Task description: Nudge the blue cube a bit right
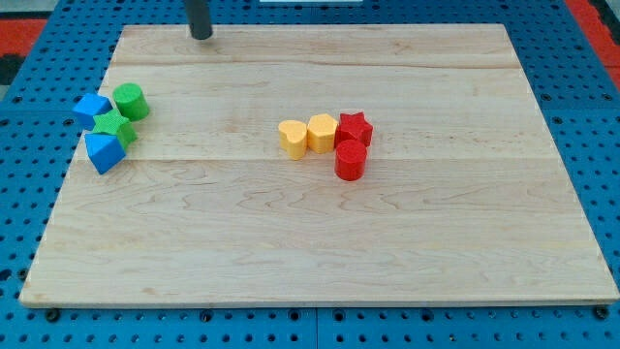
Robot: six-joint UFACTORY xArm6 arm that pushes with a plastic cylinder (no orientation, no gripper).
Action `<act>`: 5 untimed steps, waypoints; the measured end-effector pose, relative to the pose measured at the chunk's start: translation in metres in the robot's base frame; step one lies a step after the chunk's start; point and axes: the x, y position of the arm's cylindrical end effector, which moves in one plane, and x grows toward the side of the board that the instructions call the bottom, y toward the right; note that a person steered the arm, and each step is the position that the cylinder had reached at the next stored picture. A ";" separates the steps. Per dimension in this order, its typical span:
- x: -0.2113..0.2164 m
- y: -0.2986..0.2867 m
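Note:
The blue cube (92, 108) sits at the board's left edge, touching a green cylinder (130, 102) on its right and a green star-like block (114, 127) below it. A second blue block, wedge-shaped (104, 151), lies just below the green star. My tip (201, 35) is moving near the board's top edge, well up and to the right of the blue cube, touching no block.
Near the middle, two yellow blocks (293, 137) (323, 132) stand side by side, with a red star (354, 127) to their right and a red cylinder (350, 160) below it. The wooden board (320, 242) lies on a blue pegboard.

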 end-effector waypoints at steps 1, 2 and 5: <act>0.055 -0.074; 0.080 -0.127; 0.165 -0.095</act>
